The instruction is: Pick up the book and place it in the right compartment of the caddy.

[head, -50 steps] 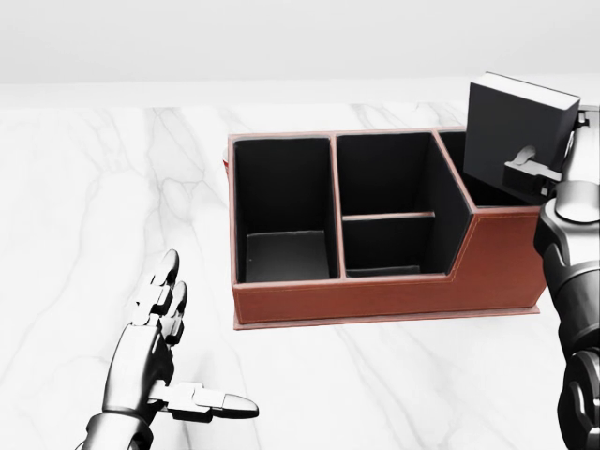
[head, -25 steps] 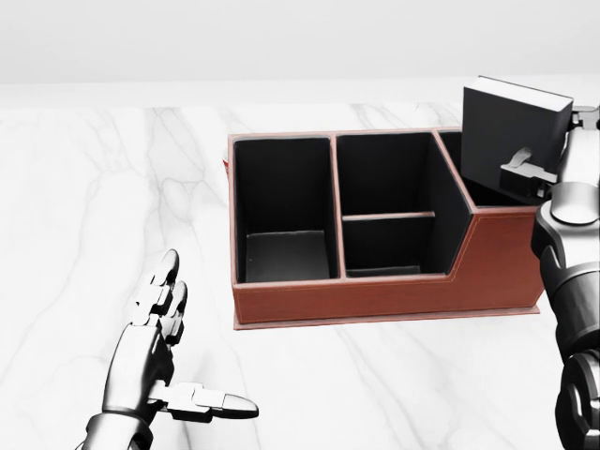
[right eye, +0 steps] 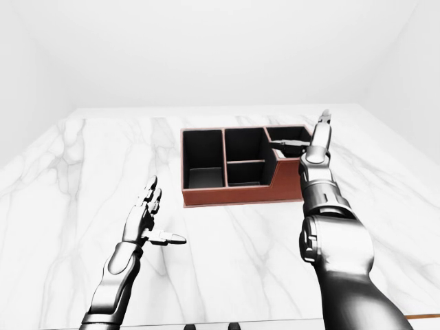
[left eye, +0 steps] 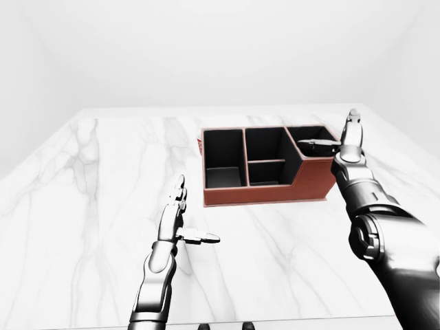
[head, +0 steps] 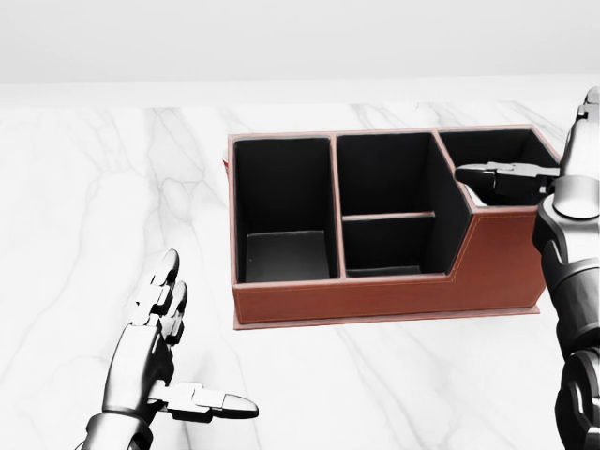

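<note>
White marble table (head: pixel 84 187) with a reddish-brown caddy (head: pixel 394 292), both hands empty.

Right hand (head: pixel 562 178) hovers over the caddy's right compartment (head: pixel 497 150), fingers spread, thumb (head: pixel 492 173) pointing left across it; the book held there half a second ago is out of the grasp and its white edge shows inside the compartment, below the hand. Left hand (head: pixel 155 361) rests spread, well left of the caddy, unmoved.
</note>
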You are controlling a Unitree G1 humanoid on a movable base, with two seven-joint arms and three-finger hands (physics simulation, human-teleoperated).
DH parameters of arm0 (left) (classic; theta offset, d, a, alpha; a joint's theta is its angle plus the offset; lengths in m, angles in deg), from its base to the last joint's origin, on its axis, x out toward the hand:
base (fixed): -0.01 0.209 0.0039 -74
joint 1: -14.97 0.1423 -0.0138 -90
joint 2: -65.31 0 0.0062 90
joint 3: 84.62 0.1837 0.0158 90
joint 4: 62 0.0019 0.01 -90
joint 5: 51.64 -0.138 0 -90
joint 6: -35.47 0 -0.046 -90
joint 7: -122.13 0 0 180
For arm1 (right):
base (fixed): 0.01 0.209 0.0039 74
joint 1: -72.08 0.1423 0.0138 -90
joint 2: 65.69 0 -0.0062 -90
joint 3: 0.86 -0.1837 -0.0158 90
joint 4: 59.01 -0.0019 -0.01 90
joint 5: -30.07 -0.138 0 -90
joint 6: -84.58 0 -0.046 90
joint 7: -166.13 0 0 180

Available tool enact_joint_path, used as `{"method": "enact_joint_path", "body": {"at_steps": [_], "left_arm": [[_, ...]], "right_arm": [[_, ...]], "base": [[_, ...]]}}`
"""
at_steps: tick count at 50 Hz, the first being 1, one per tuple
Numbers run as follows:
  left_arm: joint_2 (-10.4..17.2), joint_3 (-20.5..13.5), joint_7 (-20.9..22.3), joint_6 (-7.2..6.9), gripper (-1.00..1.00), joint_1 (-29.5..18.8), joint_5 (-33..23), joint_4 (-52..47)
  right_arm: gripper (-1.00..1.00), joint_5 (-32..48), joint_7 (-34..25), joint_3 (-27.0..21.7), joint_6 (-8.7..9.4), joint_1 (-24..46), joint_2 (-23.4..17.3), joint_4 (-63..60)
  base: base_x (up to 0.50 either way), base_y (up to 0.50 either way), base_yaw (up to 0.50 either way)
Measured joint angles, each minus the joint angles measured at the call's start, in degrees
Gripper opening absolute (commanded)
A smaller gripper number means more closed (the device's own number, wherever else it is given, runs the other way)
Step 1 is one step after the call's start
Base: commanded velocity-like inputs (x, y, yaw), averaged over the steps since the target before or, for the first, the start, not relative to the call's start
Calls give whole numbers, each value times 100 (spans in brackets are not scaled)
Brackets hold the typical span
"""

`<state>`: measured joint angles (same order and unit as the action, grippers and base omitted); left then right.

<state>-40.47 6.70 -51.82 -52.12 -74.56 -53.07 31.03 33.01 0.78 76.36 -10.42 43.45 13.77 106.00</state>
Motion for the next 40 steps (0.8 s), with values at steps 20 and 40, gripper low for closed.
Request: {"method": "enact_joint_path", "body": {"at_steps": [20,40], "left_arm": [[-3,6,-1,-3,100,8,-4,-8],[-8,21,-6,-28,100,25,-11,-51]], "right_arm": [[100,-148,-16,-92,0,234,-133,-81],[100,-1349,-314,-225,311,1140,-964,-1658]], "base": [[0,0,0],[0,0,0]]}}
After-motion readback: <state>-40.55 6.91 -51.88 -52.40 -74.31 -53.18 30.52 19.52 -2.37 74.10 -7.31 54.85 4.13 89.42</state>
